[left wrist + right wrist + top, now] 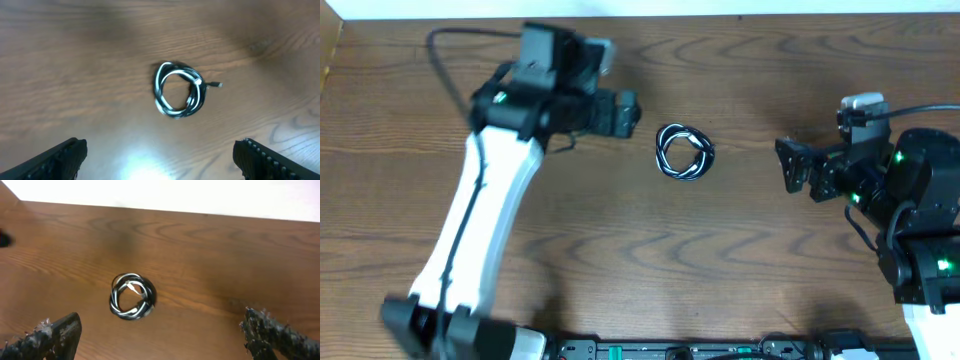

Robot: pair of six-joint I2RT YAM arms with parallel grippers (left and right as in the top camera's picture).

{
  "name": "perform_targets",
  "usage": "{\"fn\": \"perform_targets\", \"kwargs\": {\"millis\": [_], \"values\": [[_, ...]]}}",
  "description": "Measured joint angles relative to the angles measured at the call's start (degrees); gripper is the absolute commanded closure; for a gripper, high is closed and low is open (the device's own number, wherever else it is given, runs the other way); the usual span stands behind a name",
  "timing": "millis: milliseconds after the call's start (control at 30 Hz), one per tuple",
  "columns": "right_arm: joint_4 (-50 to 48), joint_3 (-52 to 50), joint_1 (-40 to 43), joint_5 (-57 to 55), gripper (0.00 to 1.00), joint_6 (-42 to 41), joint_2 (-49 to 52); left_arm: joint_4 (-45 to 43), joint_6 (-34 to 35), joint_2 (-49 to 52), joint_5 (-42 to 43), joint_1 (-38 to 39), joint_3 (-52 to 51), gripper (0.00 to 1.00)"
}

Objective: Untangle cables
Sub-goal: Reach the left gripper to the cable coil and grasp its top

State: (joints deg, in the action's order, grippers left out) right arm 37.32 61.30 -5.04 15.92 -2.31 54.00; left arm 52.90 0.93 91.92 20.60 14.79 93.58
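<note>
Left pincer [631,113] and right pincer [787,167] gape, flanking coiled cables [683,151].

- I see the cables [684,151] wound together into one small, round coil that lies flat on the wooden table [740,250], near the middle of the tabletop.
- The white cord [159,80] runs around the loop alongside the black cords [201,97] and crosses them in places. I cannot tell how many black ones there are.
- A small dark plug end [218,85] pokes out sideways from the ring.
- The coil's centre is open, and wood shows through it.
</note>
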Motion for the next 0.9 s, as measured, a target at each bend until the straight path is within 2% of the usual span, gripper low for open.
{"fn": "perform_targets", "kwargs": {"millis": [267, 367, 700, 900], "values": [[0.26, 0.09, 0.00, 2.97, 0.01, -1.92, 2.05, -4.02, -6.93, 13.57, 0.11, 3.65, 2.78, 0.11], [1.86, 0.13, 0.00, 3.63, 0.08, -2.56, 2.40, -6.23, -8.37, 19.30, 0.11, 3.72, 2.75, 0.14], [5.31, 0.15, 0.00, 3.91, 0.17, -3.17, 3.67, -16.44, -8.90, 29.59, 0.09, 5.11, 2.78, 0.24], [6.16, 0.15, 0.00, 3.91, 0.18, -3.17, 3.69, -20.22, -8.39, 32.52, -0.57, 7.45, 2.78, 0.30]]}}
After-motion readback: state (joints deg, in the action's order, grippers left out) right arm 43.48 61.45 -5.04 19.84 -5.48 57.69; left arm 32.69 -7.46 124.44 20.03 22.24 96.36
